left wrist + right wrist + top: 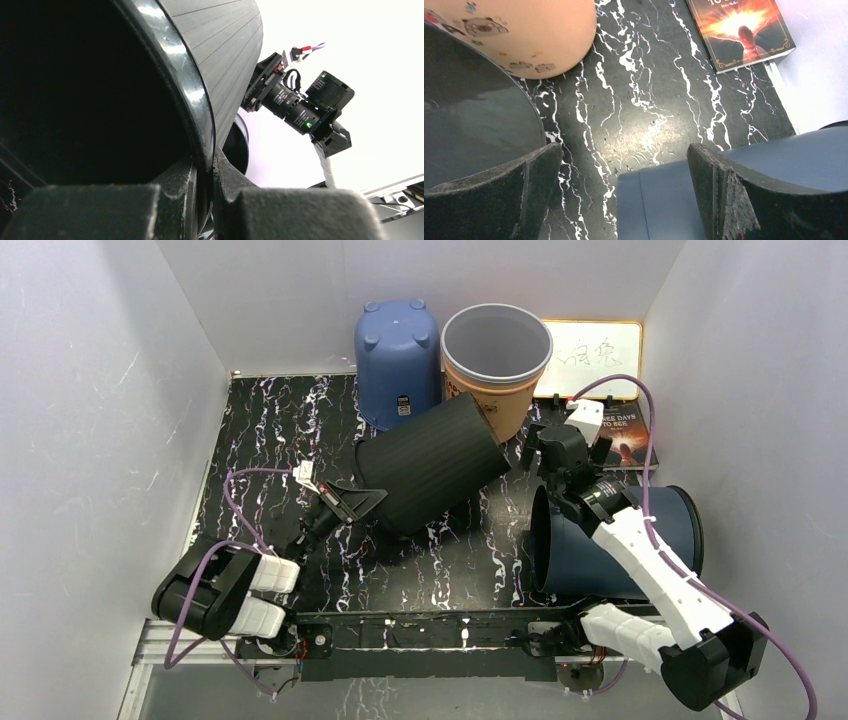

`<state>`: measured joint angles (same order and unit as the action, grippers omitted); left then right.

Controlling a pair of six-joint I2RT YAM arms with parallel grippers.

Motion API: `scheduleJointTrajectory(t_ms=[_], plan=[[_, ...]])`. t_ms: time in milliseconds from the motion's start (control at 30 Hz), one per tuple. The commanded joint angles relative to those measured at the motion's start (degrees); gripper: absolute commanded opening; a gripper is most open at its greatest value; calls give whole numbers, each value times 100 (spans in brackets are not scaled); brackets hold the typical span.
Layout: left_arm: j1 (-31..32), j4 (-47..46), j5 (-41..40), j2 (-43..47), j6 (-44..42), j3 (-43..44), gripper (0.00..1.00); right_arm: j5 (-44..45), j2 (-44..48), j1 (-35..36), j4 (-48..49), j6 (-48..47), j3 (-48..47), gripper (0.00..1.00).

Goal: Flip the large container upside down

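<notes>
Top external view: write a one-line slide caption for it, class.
Left pincer clamps the rim of the tilted black ribbed container; right pincer hangs open beside it.

The book (628, 440) at the table's far right corner is showing white cover lettering, seemingly "DAYS TO SEE"; the whiteboard (596, 345) behind it is carrying handwritten black strokes, proving unreadable; the peach bucket (524, 35) stickers are blurring out.

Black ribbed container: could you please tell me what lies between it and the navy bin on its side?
The open right gripper hovers there over bare marbled table; the top external and right wrist views show it.
</notes>
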<state>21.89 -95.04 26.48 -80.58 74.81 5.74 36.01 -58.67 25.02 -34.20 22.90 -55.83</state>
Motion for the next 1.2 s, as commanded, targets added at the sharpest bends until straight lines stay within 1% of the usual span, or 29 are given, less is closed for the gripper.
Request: scheduleJointTrajectory(t_ms=[0,100,133,200,267,367,433,700,833,933,1167], plan=[[-336,1334,660,180,-576,-160,0,16,190,3,233,57,-422,98],[-464,2740,613,672,-1075,-5,0,-78,182,-4,195,51,-457,98],[-519,3080,601,791,-1206,30,0,-85,173,2,178,42,-455,98],[-675,3527,582,921,-1374,58,0,-118,168,-3,176,25,-442,98],[-872,3626,640,890,-1390,2,0,-146,155,-1,176,23,-429,98],[-1072,3158,804,511,-1197,-185,0,-181,159,3,179,22,-422,98],[-1178,2722,865,99,-1097,-304,0,-200,163,3,188,22,-411,98],[-1437,457,1030,-1803,-639,-641,0,-225,137,3,203,-12,-368,98],[-1531,-692,1139,-2987,-327,-664,0,-195,146,3,225,-30,-358,98],[-1552,-734,1139,-3283,-364,-583,0,-203,139,-3,228,-31,-350,98],[-1574,-460,1104,-3008,-353,-493,0,-235,82,3,260,-31,-356,98]])
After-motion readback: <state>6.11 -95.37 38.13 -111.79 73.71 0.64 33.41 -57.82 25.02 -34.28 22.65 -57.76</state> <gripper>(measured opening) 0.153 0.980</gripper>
